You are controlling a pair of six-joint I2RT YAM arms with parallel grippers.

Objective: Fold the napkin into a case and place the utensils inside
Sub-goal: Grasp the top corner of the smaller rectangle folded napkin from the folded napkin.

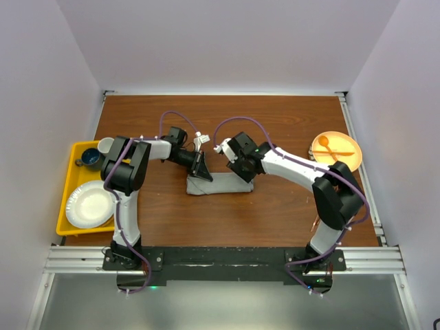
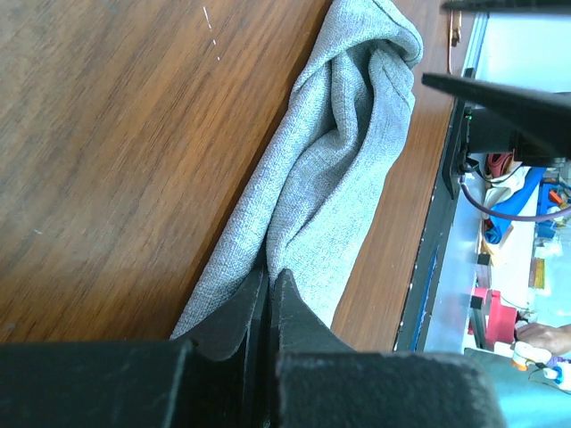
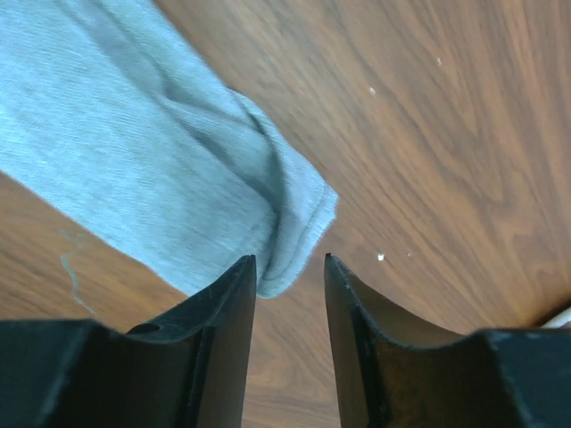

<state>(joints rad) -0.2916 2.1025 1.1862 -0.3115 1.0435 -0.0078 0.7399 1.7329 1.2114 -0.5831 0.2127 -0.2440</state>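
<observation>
Napkin lies at mid-counter in the overhead view, folded into a narrow grey strip running 9 to 3 o'clock. Left jaws sit at its 9 o'clock end, right jaws at its 3 o'clock end. Yellow tray at the counter's 9 o'clock edge carries a white plate and a dark cup. Orange plate at 2 o'clock, well apart from the cloth, with an orange spoon on it.

Left wrist view: left jaws are pressed together with no gap between the tips. The napkin runs from them toward 1 o'clock, and its near end goes in between the tips, so it looks pinched. Cloth is bunched and creased at its far end.

Right wrist view: right jaws stand apart, holding nothing. A rounded, folded end of the napkin lies flat on the wood just beyond the gap, nearest the 9 o'clock tip. The rest of the cloth stretches away toward 10 o'clock.
</observation>
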